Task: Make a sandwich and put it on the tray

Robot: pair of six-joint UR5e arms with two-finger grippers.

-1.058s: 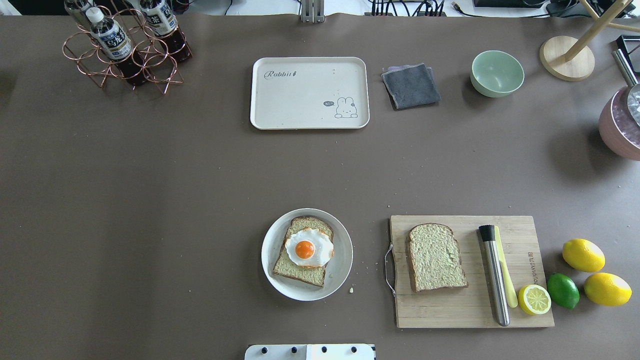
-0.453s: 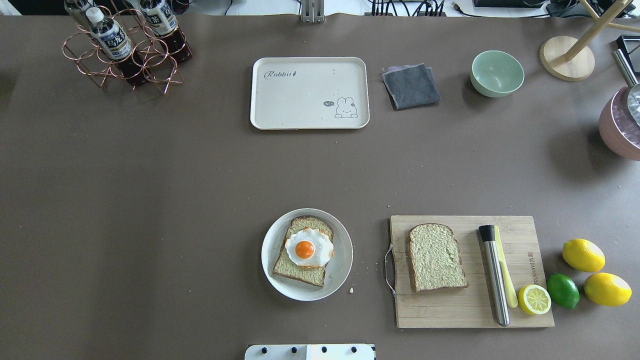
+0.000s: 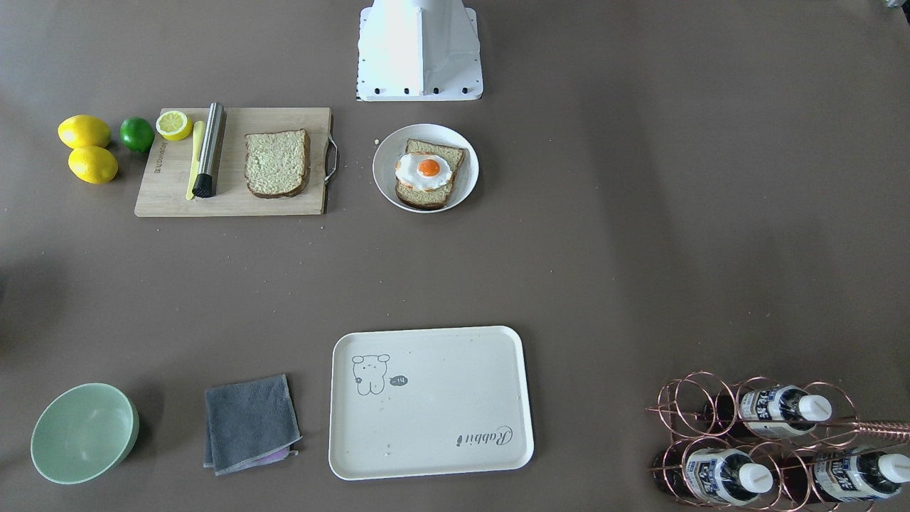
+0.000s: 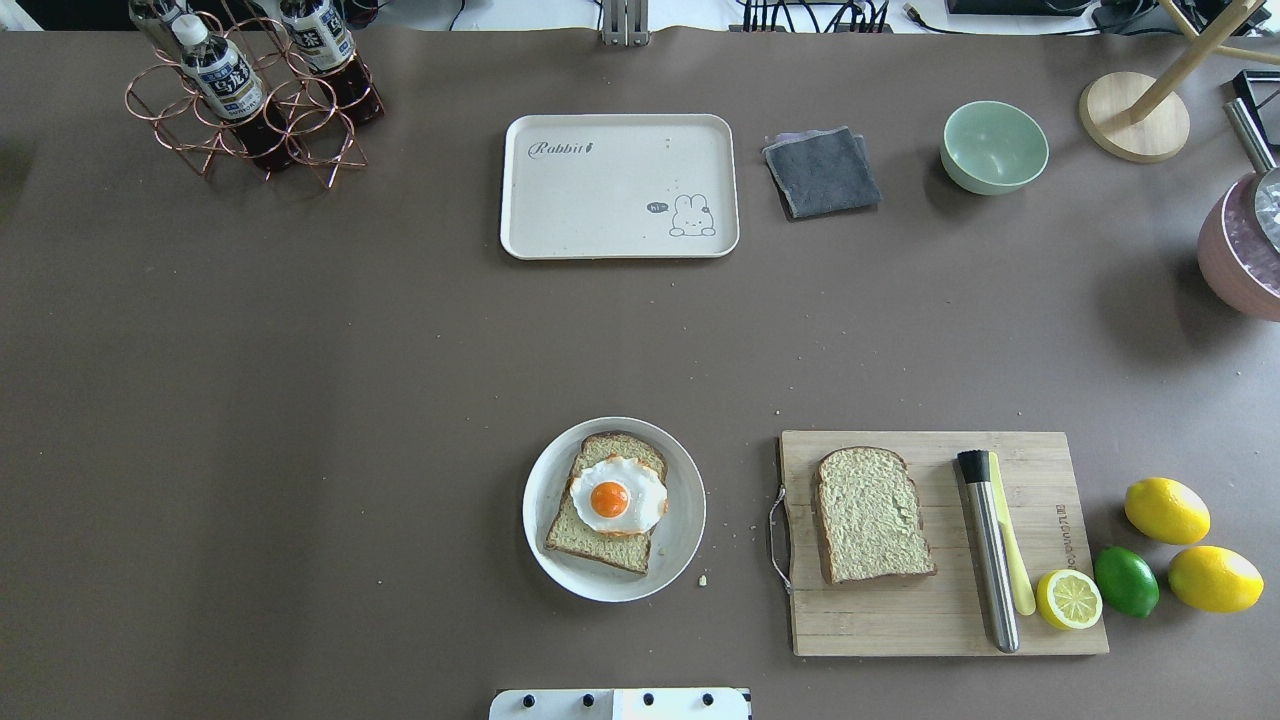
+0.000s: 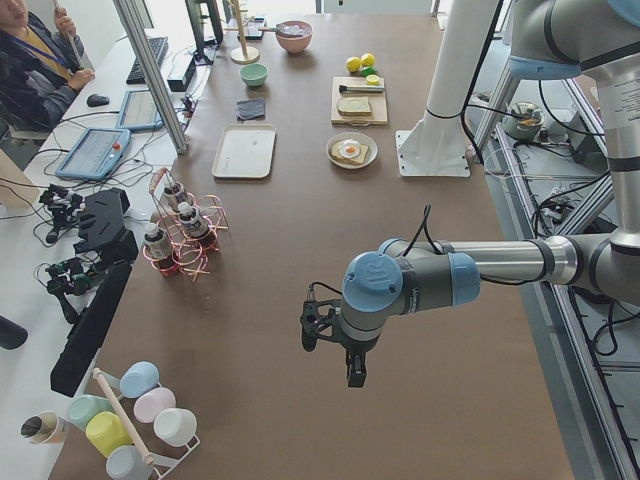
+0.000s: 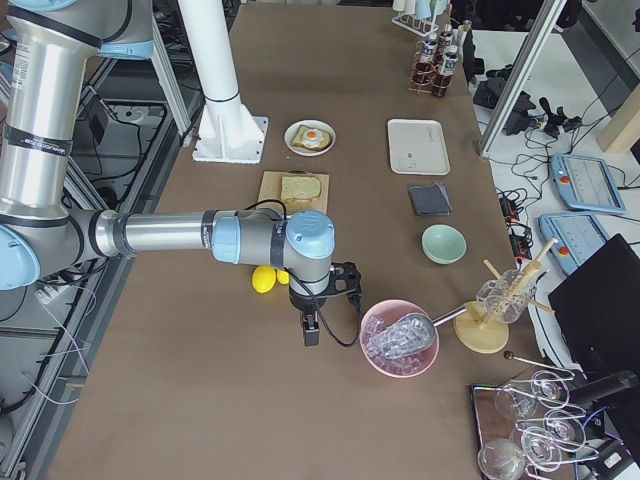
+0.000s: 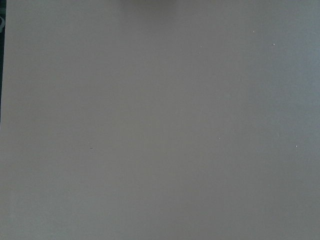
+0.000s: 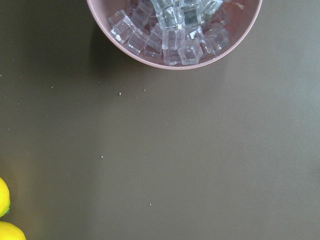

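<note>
- Nothing on the table has moved since the earlier overhead pictures; the food and dishes lie just as they did.
- The sandwich is not yet stacked. The lower slice (image 4: 598, 548) lies on the white plate (image 4: 686, 500) with the egg (image 4: 618, 495) on top. The second slice (image 4: 872, 515) lies flat on the cutting board (image 4: 900, 625), well apart to the right.
- The tray (image 4: 600, 200) sits across the table from the plate, beside a folded grey cloth (image 4: 822, 172).
- The bread looks light and soft, likely to bend or dent under a hard pinch. Its darker crust edges seem the firmest place to grip, with the fingers across a side edge.
- The egg looks smooth and may slide off if the lower slice tilts, so the stack probably needs to be carried level.
- The left gripper (image 5: 356, 376) hangs over bare table far from the food. It shows only in a side view, so whether its fingers are apart cannot be told.
- The right gripper (image 6: 311, 337) hangs near the pink bowl (image 8: 175, 65), and its fingers cannot be judged either.
- The pink bowl holds ice cubes (image 8: 172, 25). The cutting board also carries a metal tool (image 4: 988, 545) and a half lemon (image 4: 1068, 598). A wire rack (image 4: 190, 140) holds bottles (image 4: 218, 70).
</note>
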